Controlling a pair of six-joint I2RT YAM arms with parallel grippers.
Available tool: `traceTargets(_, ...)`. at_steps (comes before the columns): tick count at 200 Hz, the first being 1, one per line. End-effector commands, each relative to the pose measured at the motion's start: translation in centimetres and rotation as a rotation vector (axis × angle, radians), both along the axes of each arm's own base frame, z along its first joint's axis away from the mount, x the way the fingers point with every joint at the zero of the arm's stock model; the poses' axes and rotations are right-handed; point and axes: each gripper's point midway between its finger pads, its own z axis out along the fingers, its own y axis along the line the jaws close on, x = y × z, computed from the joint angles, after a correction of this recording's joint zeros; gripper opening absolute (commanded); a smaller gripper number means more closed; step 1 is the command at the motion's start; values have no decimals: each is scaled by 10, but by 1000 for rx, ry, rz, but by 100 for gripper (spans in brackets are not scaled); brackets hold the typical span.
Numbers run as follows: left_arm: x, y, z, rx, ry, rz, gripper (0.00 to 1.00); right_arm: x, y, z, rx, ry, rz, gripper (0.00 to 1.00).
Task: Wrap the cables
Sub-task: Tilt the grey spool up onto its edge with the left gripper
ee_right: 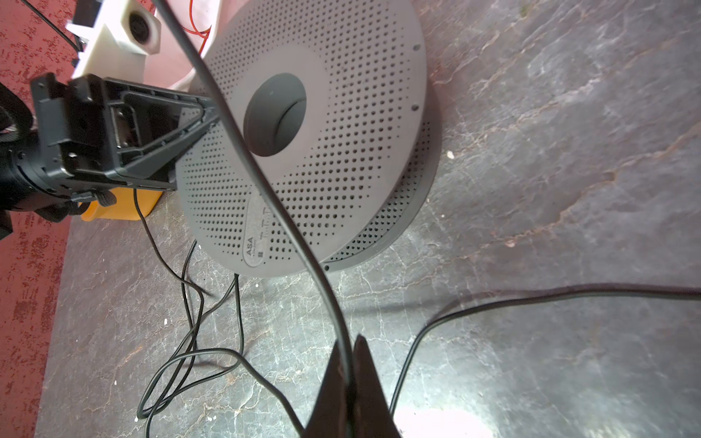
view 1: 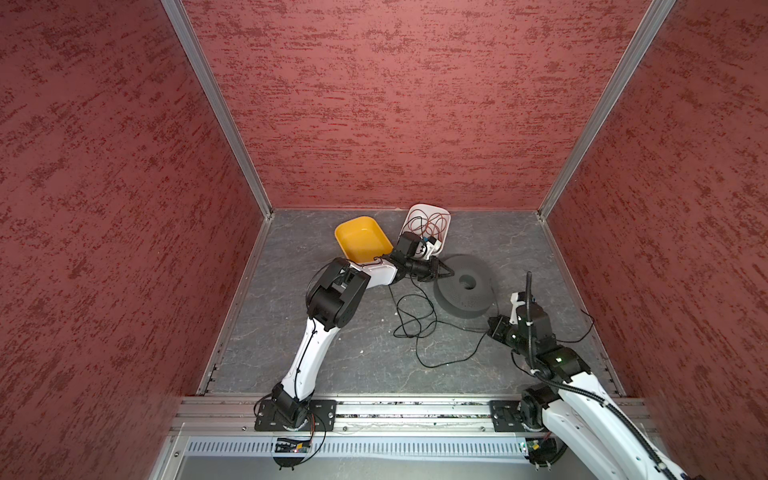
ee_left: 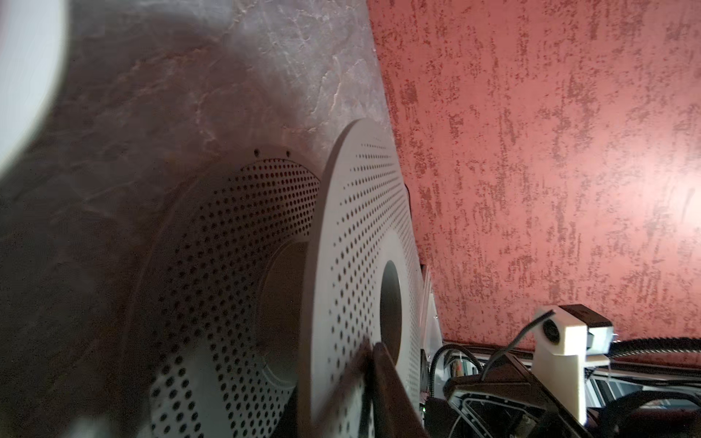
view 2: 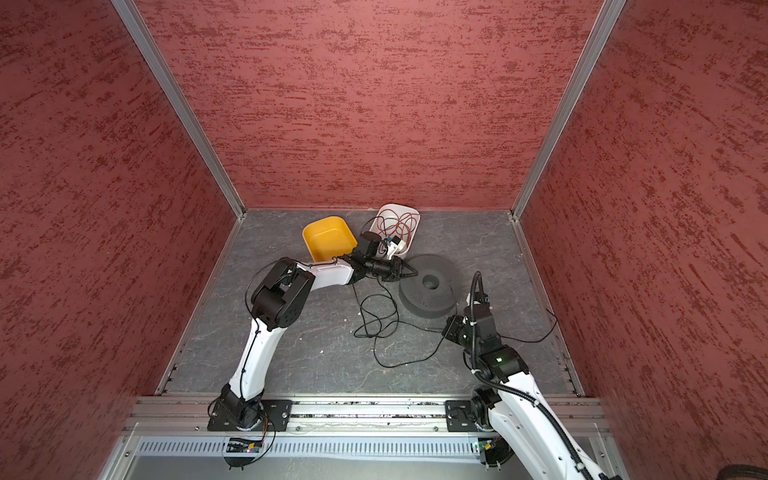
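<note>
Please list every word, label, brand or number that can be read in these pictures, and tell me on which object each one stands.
"ASA": on the oval label of the gray spool, in the right wrist view.
Small marks beside it on the same label: too small to read.
Both top views and the left wrist view: no readable text.

Gray tabletop (view 1: 332,365) carries spool (view 1: 463,291), yellow tray (view 1: 361,239), white tray (view 1: 445,232), cable (ee_right: 569,294).
</note>
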Motion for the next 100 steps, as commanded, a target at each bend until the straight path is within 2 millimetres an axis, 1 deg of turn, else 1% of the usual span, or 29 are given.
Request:
traceTargets(1, 3, -2, -10, 20, -20, 12, 13, 9, 0, 19, 10, -60, -7, 0)
traceTargets(13, 3, -1, -6, 14, -18, 5, 10, 10, -1, 20, 6, -63, -8, 0)
traceTargets(30, 3, 3, 2, 22, -39, 10, 8, 11, -3, 22, -7, -67, -16, 0)
traceTargets(54, -2, 11, 13, 85, -71, 6, 2, 14, -6, 27, -29, -74, -24, 0)
traceTargets(100, -10, 35, 50, 242, -177, 43, 0, 22, -8, 41, -59, -105, -25, 0)
